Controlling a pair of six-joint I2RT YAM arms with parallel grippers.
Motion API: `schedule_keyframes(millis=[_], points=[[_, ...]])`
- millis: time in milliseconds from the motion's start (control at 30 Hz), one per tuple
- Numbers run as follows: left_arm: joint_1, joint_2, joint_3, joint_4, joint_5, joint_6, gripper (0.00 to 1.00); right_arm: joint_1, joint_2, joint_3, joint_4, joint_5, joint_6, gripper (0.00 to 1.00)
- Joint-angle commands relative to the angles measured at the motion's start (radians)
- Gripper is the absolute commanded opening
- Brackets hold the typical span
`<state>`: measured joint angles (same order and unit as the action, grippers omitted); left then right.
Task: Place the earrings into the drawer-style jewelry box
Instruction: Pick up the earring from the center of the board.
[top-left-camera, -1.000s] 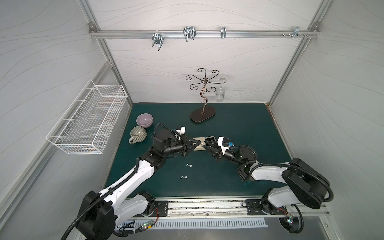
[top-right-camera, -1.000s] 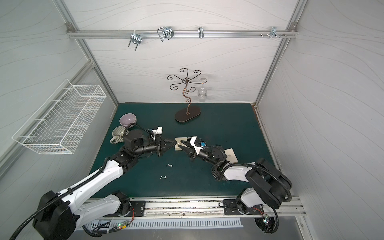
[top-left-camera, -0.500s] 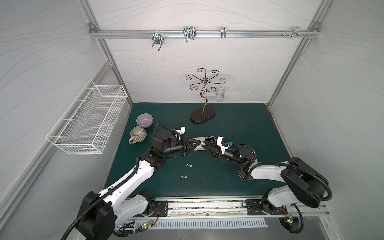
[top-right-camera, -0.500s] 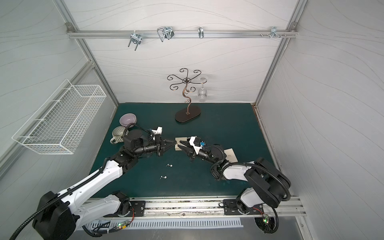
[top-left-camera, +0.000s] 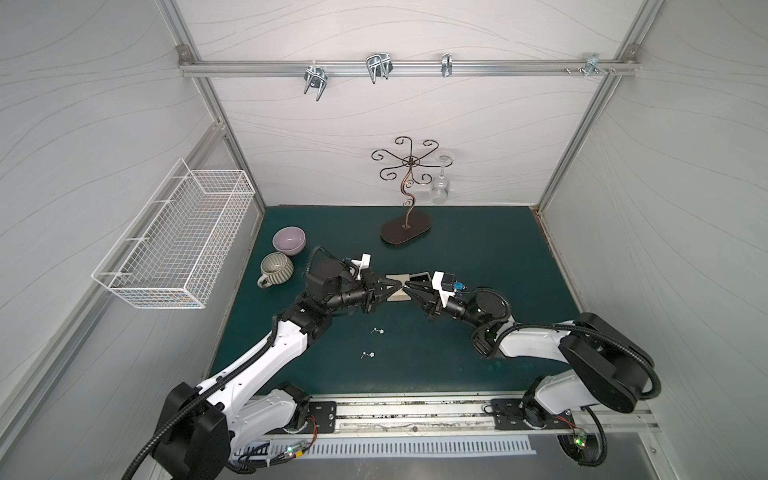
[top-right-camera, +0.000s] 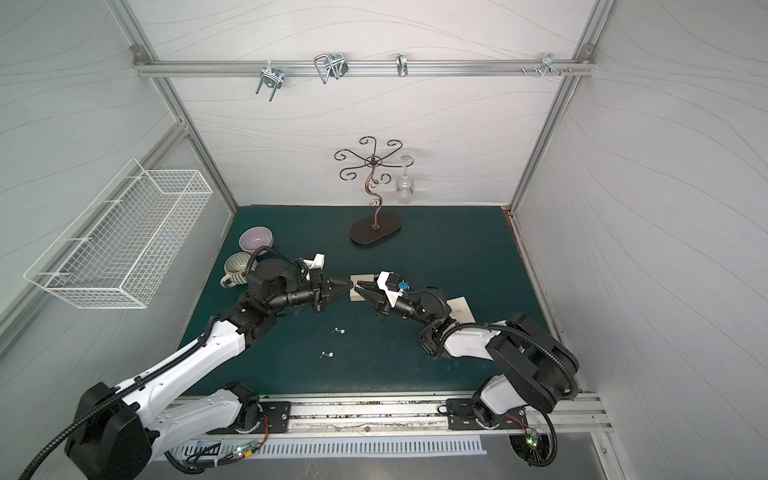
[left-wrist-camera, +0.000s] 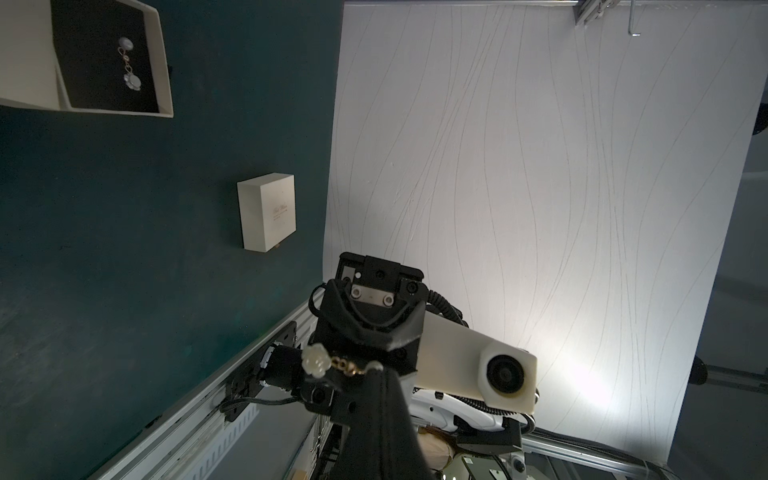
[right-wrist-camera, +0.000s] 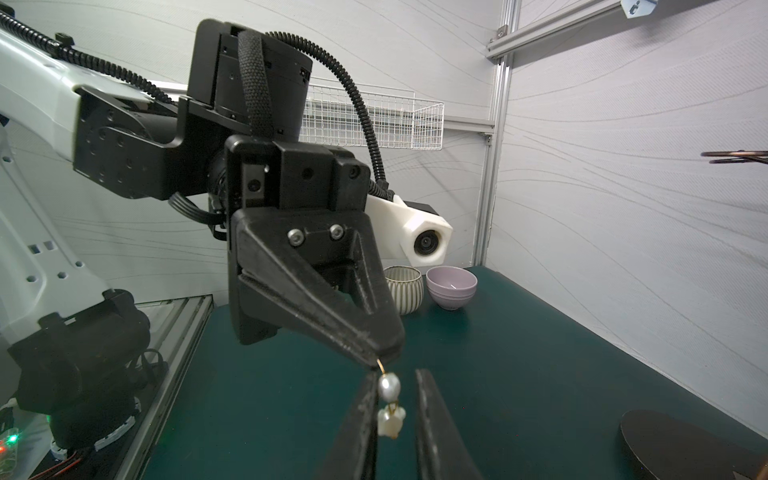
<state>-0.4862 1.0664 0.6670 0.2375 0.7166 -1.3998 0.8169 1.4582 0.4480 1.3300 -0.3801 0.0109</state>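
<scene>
My left gripper (top-left-camera: 398, 286) (top-right-camera: 351, 285) is shut on the thin hook of a dangling earring (right-wrist-camera: 390, 405) (left-wrist-camera: 332, 363), a pale pearl with a flower-shaped bead below it. My right gripper (top-left-camera: 409, 286) (right-wrist-camera: 395, 376) meets it tip to tip, its fingers (right-wrist-camera: 428, 399) apart on either side of that earring, one close against the pearl. Both tips hover over the beige drawer-style jewelry box (top-left-camera: 397, 277) (top-right-camera: 360, 277). Its black-lined drawer (left-wrist-camera: 164, 62) is pulled out with one earring (left-wrist-camera: 129, 62) inside. Two more earrings (top-left-camera: 377, 331) (top-left-camera: 368, 354) lie on the green mat in front.
A closed white box (top-right-camera: 459, 309) (left-wrist-camera: 268, 212) sits behind the right arm. A lilac bowl (top-left-camera: 289, 240) and a striped mug (top-left-camera: 276, 268) stand at the left. A wire stand (top-left-camera: 405, 230) with a hanging glass is at the back, and a wire basket (top-left-camera: 183, 245) is on the left wall.
The right gripper has edged closer to the left gripper's tip and its fingers have narrowed around the hanging earring. The left arm has stayed put.
</scene>
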Motion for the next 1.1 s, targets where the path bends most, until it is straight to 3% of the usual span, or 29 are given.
schedule_keyframes(millis=[0,433,567,633,933,1067], points=[[0.001,-0.019,0.003,0.053,0.009,-0.027,0.0,0.006,0.007,0.026,0.054,-0.011,-0.001,0.16],[0.003,-0.019,-0.006,0.056,0.004,-0.019,0.0,-0.017,-0.024,0.0,0.053,-0.064,0.041,0.13],[0.003,-0.026,0.006,0.03,-0.001,0.008,0.24,-0.031,-0.046,-0.011,0.026,-0.073,0.05,0.13],[0.009,-0.04,0.034,-0.044,-0.004,0.065,0.29,-0.042,-0.072,-0.017,-0.018,-0.075,0.056,0.13],[0.106,-0.156,0.163,-0.545,-0.15,0.394,0.3,-0.078,-0.289,0.088,-0.737,-0.03,0.004,0.14],[0.13,-0.176,0.186,-0.644,-0.2,0.476,0.3,-0.087,-0.339,0.16,-1.02,0.013,-0.05,0.14]])
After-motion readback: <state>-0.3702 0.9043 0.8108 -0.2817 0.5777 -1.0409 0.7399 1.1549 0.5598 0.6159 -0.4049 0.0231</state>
